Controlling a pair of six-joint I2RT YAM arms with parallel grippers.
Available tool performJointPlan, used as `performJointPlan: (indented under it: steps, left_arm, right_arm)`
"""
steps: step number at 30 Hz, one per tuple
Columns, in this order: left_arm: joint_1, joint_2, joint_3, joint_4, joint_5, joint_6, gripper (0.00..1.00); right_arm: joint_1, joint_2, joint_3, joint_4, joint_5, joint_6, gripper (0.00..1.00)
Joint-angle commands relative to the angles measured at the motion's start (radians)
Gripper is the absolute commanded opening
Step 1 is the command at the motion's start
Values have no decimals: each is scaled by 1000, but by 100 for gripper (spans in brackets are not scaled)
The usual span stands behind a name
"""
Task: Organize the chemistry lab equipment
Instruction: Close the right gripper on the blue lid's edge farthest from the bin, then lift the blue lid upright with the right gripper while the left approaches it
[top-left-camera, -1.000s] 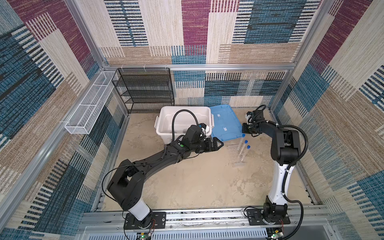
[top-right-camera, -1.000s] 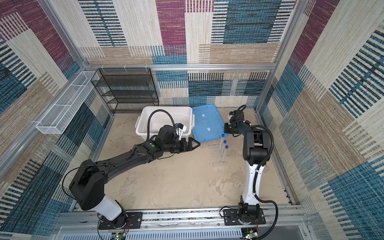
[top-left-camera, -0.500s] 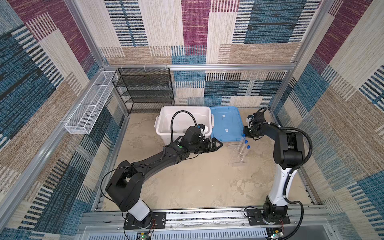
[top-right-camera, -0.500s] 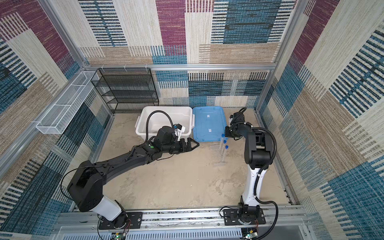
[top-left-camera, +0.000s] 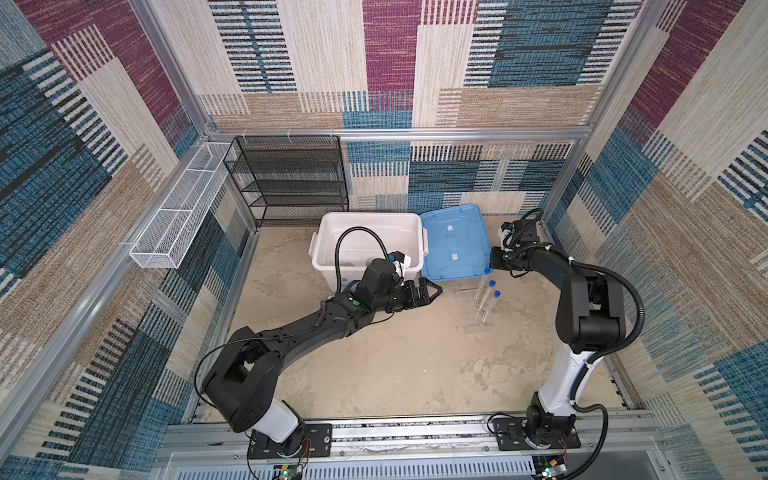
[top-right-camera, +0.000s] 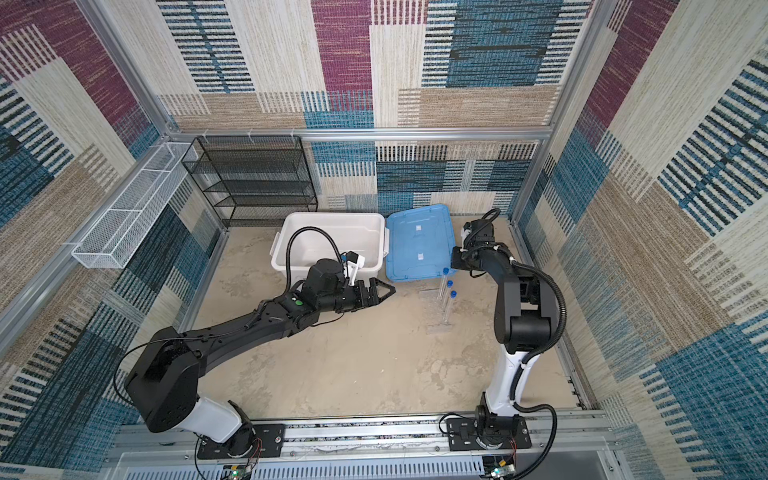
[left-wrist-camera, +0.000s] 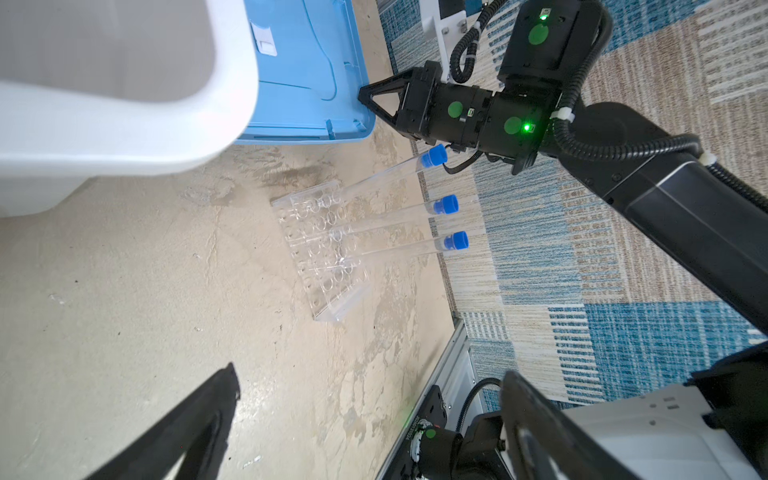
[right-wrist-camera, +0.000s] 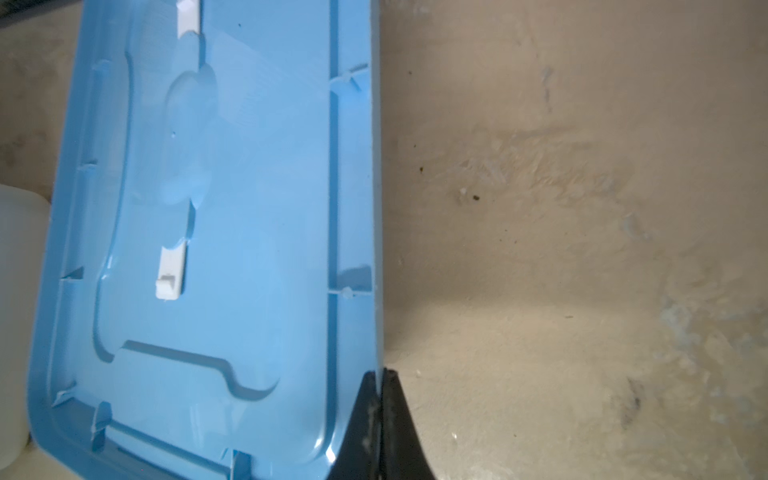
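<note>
Standing tubes (left-wrist-camera: 444, 205) near right end effector (left-wrist-camera: 362, 93)

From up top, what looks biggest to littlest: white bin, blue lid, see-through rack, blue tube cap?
In a top view, largest first:
white bin
blue lid
clear rack
blue tube cap
The rack's faint edges make its size rough.

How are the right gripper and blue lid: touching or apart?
Touching. The right wrist view shows the right gripper shut on the rim of the blue lid.

The left arm (top-left-camera: 299, 332) and right arm (top-left-camera: 582, 299) are wearing black shells above white lower links (top-left-camera: 561, 382), trailing ribbed black cables (left-wrist-camera: 559, 135), showing green dots (left-wrist-camera: 455, 109).
</note>
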Motion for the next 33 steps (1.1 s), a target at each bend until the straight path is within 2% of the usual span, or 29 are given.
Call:
performJointPlan:
  steps: [1,10,23,28,33]
  left_arm:
    - [3,-19,8,56,-31,4,99]
    - [1,-35,4,57,-49,-2,99]
    - [3,-78,19,-5,-77,55,99]
    - [2,-121,149,-235,-130,258,99]
    - [8,-140,238,-337,-147,381,100]
  right_arm:
    - [0,-41,-4,51,8,15,0]
    - [0,-146,-27,46,41,23,0]
    - [0,-298,-42,90,133,37,0]
    - [0,-371,-44,86,147,37,0]
    - [0,-434,-46,74,133,49,0]
